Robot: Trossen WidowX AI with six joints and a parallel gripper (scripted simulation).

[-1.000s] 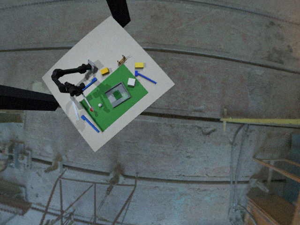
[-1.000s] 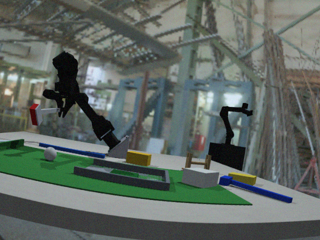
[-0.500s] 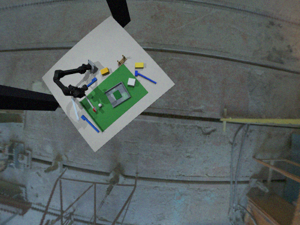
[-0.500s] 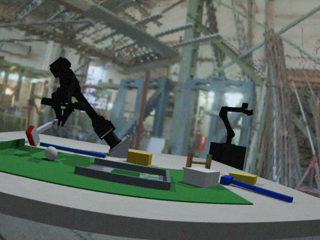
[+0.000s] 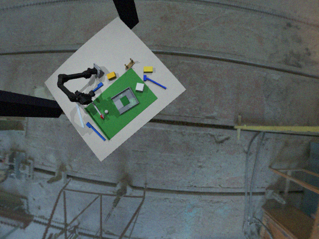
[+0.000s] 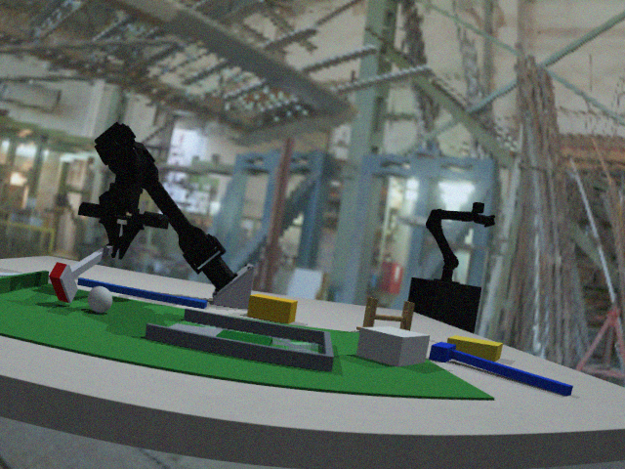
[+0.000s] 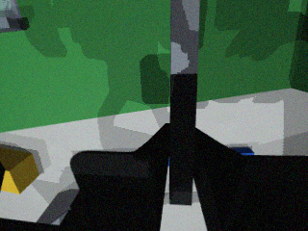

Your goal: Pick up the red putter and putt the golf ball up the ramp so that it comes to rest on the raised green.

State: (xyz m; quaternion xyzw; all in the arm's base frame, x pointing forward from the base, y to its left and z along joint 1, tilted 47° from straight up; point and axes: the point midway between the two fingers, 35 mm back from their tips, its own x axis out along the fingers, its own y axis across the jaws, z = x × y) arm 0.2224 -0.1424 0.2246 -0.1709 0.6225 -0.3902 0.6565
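- The table (image 5: 159, 84) is a pale square board seen cornerwise from above; a green mat (image 5: 144, 98) covers its middle.
- The walled green (image 5: 125, 100), a grey frame around a green patch, sits at the mat's centre, its open side toward the ball end.
- The arm (image 6: 174, 222) rises from its base near the table's left edge and bends down over the mat's left corner.
- The gripper (image 6: 119, 240) is pinching the grey shaft of the red putter (image 6: 62, 280); the wrist view shows the shaft clamped between the jaws and running out over the mat.
- The putter's red head hangs low, just beside the golf ball (image 6: 100, 299) on the side away from the green.
- The ball rests on the mat, well apart from the green.
- Step in hand, as I judge it: addressing the ball, pick-up done.
- Next move calls for a measured push of the head through the ball toward the frame's open side, firm enough to climb yet not overshoot.
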